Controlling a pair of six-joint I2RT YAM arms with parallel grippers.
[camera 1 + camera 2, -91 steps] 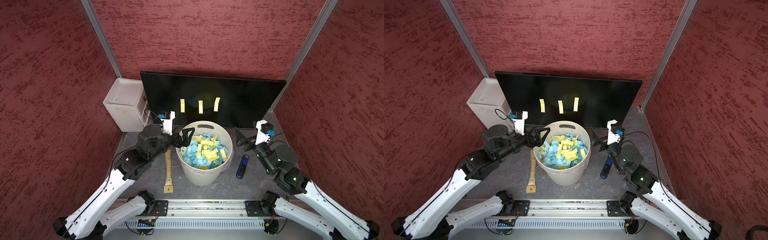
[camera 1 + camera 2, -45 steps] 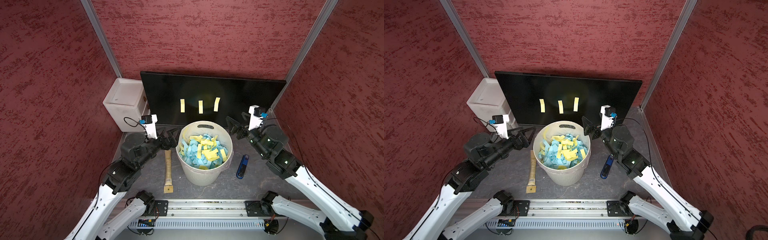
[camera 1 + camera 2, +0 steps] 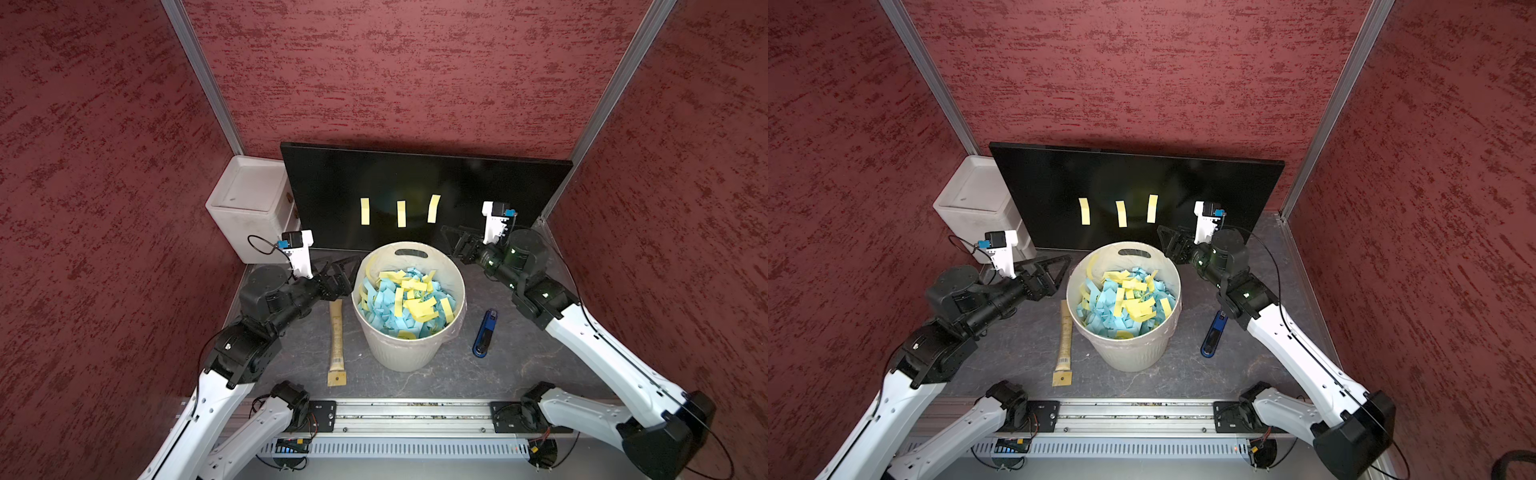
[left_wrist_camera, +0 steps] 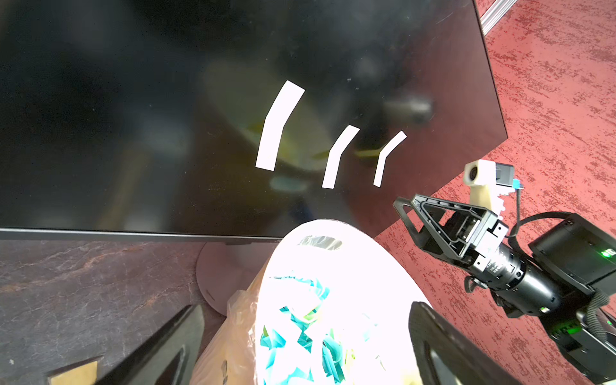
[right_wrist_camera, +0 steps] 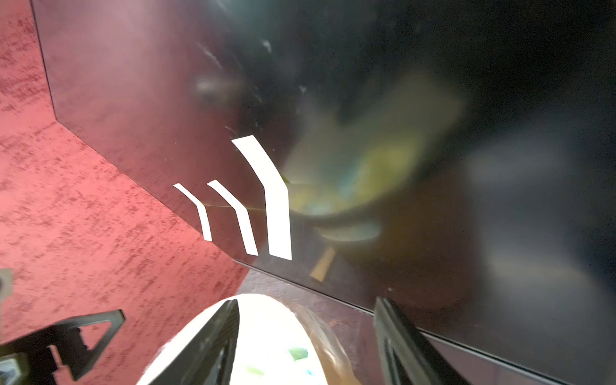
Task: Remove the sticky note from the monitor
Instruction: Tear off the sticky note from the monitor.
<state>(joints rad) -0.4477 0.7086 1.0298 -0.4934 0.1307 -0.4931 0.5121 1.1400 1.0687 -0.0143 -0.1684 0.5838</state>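
Observation:
The black monitor stands at the back in both top views. Three yellow sticky notes hang on its lower middle. They look white in the wrist views: sticky notes. My right gripper hovers by the bin's far right rim, just right of and below the rightmost note. It is open with nothing between its fingers. My left gripper is open and empty at the bin's left rim.
A white bin full of blue and yellow paper strips stands mid-table in front of the monitor. A white drawer box sits at the back left. A wooden handle lies left of the bin, a blue stapler right of it.
My right arm has reached forward, from beside the bin to just in front of the monitor. My left arm has drawn back from over the bin to its left rim.

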